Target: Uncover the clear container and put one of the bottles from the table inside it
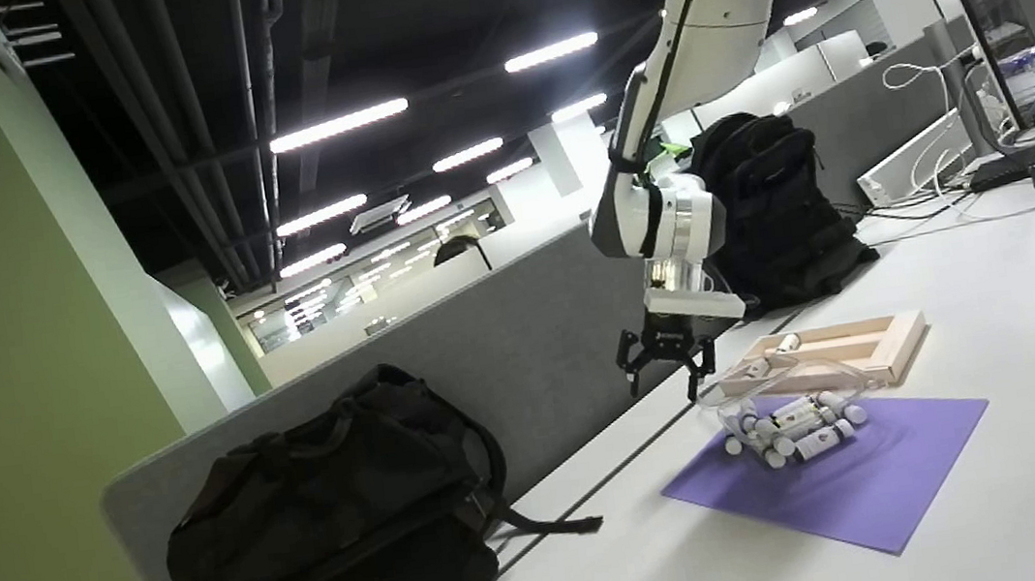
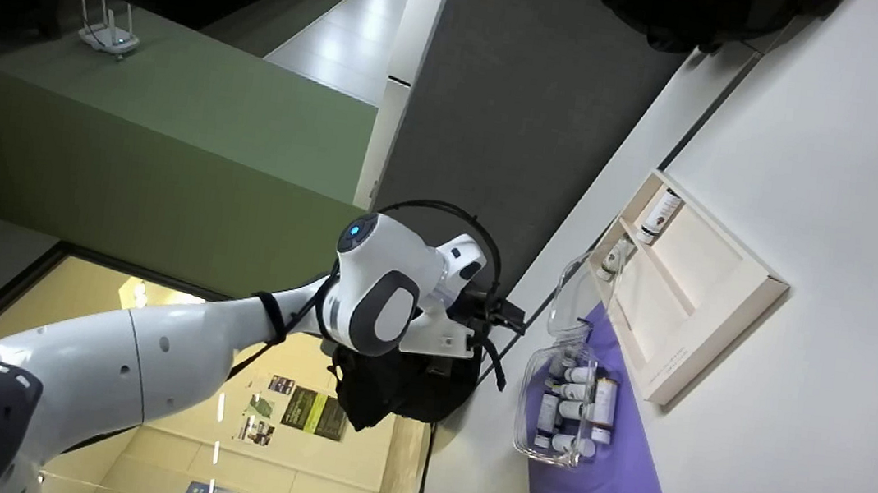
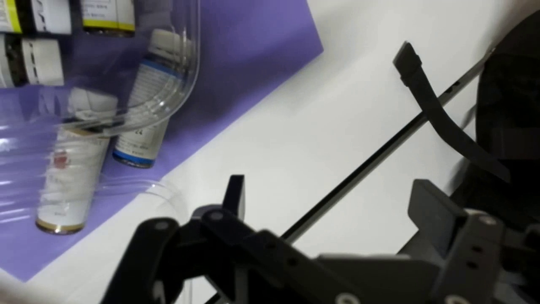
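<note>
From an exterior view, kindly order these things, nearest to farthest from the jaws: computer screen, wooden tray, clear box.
1. Clear box, just to the lower right.
2. Wooden tray, right, behind the box.
3. Computer screen, far upper right.

I've a white arm (image 2: 184, 346), black wire (image 2: 444, 205), black gripper (image 3: 334, 205), and a blue light (image 2: 356, 230) at eleven o'clock on my wrist (image 2: 373, 280).

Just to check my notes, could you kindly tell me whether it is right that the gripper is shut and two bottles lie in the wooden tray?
The gripper is not shut but open: the wrist view shows its fingers wide apart. Two bottles do lie in the wooden tray.
</note>
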You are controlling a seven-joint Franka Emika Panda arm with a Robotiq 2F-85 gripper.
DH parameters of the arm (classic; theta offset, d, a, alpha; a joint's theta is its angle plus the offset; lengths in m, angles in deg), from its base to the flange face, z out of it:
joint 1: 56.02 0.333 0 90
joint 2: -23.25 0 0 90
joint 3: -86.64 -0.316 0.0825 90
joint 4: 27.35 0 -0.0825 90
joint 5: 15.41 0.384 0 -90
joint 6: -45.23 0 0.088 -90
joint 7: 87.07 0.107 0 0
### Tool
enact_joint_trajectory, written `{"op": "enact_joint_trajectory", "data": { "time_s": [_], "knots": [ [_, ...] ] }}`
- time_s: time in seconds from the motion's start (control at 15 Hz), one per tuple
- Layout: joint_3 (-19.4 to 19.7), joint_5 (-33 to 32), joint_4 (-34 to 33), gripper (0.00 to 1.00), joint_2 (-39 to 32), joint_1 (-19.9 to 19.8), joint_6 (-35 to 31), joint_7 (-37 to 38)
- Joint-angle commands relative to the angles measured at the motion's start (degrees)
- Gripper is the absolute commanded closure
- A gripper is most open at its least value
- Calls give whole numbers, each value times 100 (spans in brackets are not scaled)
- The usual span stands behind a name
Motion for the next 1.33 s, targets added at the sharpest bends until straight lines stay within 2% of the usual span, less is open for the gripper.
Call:
{"op": "enact_joint_trajectory", "data": {
  "time_s": [0.0,0.4,0.8,1.27],
  "knots": [
    [-108,-650,-172,0,-100,-174,293,719],
    [-231,-1224,-71,0,-111,-392,323,1048],
    [-435,-1394,28,0,-77,-575,501,1072],
    [-534,-1504,161,0,10,-585,1071,1166]
  ]
}}
